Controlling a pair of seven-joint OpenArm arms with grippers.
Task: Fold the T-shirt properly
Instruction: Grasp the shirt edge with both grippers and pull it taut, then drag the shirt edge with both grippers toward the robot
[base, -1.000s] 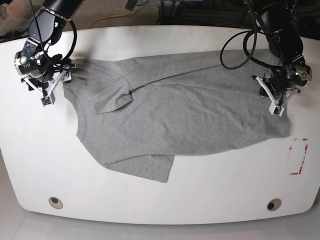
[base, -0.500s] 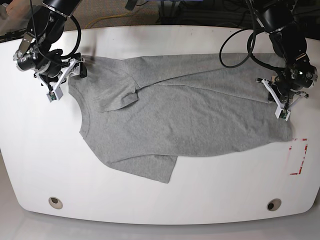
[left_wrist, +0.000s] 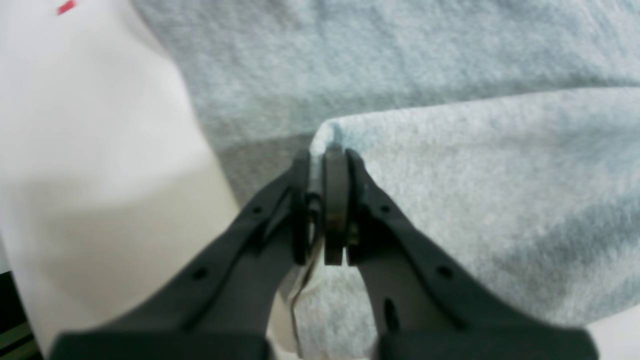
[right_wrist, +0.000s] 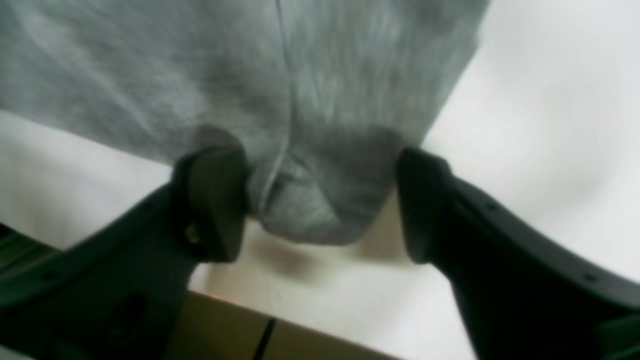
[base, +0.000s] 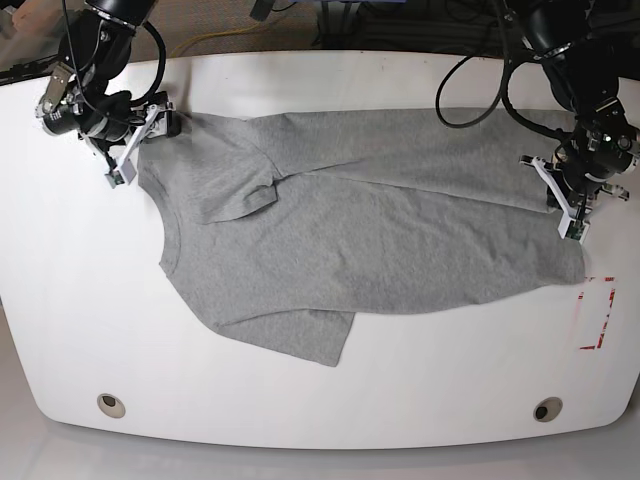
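1. The grey T-shirt (base: 350, 225) lies spread across the middle of the white table (base: 300, 400), one sleeve folded over its chest and another sticking out at its near edge.
2. The left pincer (left_wrist: 320, 165) sits at the T-shirt's hem end, its jaws pressed together on a raised fold of the grey fabric.
3. The right pincer (right_wrist: 320, 200) is at the T-shirt's shoulder corner; its jaws stand wide apart with a bunched tip of fabric between them, one finger touching the cloth.
4. A red tape outline (base: 597, 315) marks the table just beyond the T-shirt's hem end.
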